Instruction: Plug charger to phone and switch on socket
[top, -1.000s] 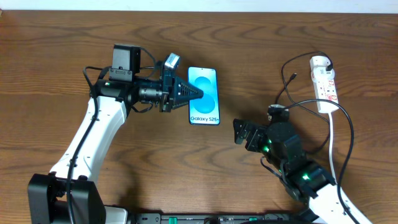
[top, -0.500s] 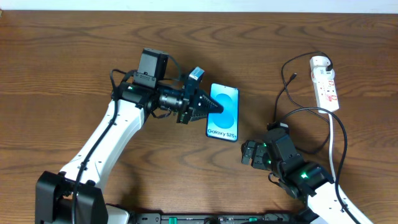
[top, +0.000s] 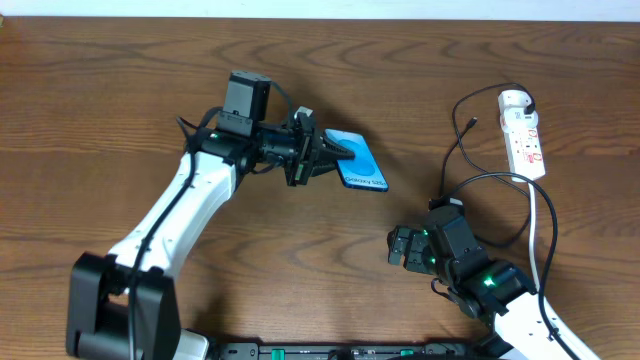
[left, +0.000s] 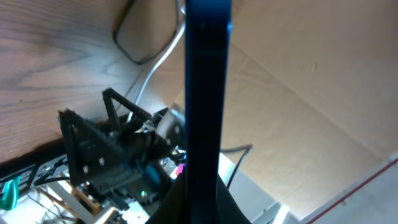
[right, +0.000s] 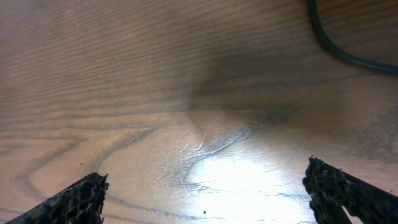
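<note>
Between the left gripper (top: 335, 155) fingers sits the phone (top: 362, 166) — clamped by one edge, the rest sticking out past the fingertips, tilted, with the cyan screen only partly facing up. On the left wrist cam I see it edge-on, a dark bar running straight out from the fingers (left: 174, 208). No corner touches the table (top: 100, 100).

My right gripper (top: 398, 245) sits low over the wood, spread wide and holding nothing — both fingers (right: 74, 199) sit at the frame corners with bare grain between them. The phone is well apart from it, over on the left arm's side.

The charger (top: 490, 177) loops just behind the right wrist. Its plug tip (top: 470, 124) lies loose beyond that gripper, near the socket (top: 522, 135), untouched by either tool.
</note>
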